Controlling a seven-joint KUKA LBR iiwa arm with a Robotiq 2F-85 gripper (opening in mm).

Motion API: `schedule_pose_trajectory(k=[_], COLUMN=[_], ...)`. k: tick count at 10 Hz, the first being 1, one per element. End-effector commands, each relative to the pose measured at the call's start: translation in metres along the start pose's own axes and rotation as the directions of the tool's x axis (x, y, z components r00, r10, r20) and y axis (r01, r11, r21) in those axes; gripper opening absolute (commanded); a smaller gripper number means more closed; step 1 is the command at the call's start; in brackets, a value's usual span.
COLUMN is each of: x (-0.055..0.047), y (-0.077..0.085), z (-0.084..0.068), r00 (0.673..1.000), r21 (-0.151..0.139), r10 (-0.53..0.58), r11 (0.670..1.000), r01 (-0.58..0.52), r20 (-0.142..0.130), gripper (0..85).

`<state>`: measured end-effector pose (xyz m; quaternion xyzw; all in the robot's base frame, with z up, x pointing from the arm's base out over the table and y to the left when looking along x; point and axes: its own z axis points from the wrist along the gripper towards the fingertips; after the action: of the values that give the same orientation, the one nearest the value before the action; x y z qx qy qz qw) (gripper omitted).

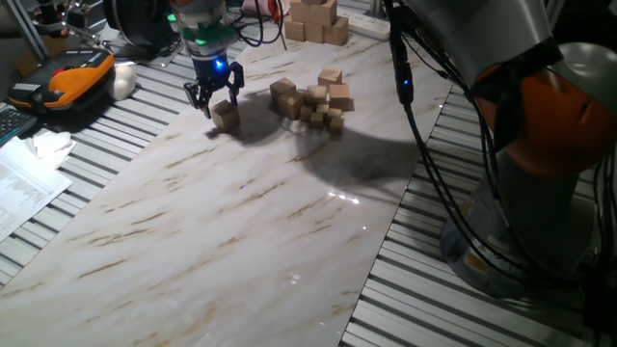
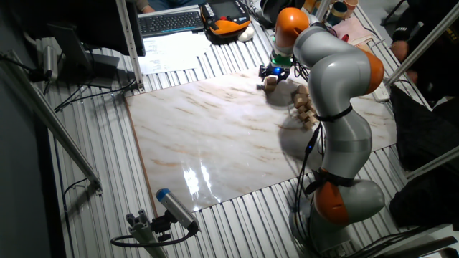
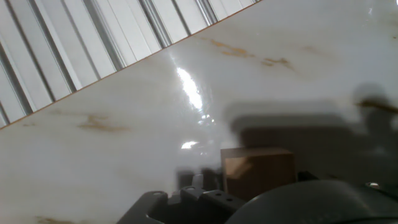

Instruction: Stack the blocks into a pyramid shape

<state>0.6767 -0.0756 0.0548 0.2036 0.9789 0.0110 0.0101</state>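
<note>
One tan wooden block [image 1: 226, 116] stands alone on the marble board, left of a loose cluster of blocks [image 1: 313, 100] lying jumbled together, some on top of others. My gripper [image 1: 214, 99] hangs just above the lone block, fingers spread wider than it, not touching it. In the other fixed view the gripper [image 2: 272, 72] is over the same block [image 2: 270, 83], with the cluster [image 2: 305, 107] beside the arm. The hand view shows the block [image 3: 258, 171] low in the frame on the white board; the fingertips show at the bottom.
A pile of bigger pale wooden blocks [image 1: 316, 21] stands at the back edge. An orange-and-black device [image 1: 72, 79] and papers [image 1: 24, 183] lie on the slatted table to the left. The arm's base [image 1: 540, 164] and cables stand at the right.
</note>
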Motion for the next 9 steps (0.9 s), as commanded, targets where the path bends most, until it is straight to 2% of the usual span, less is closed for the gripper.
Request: schedule_pose_trajectory(k=[1, 2, 4, 5, 7, 8, 9], x=[0.000, 0.000, 0.000, 0.000, 0.002, 0.008, 0.017], y=[0.000, 0.001, 0.005, 0.005, 0.007, 0.018, 0.028], z=[0.000, 0.000, 0.000, 0.000, -0.002, -0.014, -0.020], r00=[1.000, 0.999, 0.996, 0.993, 0.991, 0.992, 0.994], r21=[-0.001, -0.002, -0.022, -0.016, -0.004, 0.010, 0.025], r10=[-0.009, -0.038, -0.081, -0.106, -0.118, -0.108, -0.098], r11=[1.000, 0.999, 0.997, 0.994, 0.993, 0.994, 0.995], r01=[0.009, 0.038, 0.081, 0.105, 0.117, 0.109, 0.099], r20=[-0.004, -0.007, -0.043, -0.054, -0.061, -0.067, -0.049], gripper=[68.0, 51.0, 17.0, 0.0, 0.0, 0.0, 0.0])
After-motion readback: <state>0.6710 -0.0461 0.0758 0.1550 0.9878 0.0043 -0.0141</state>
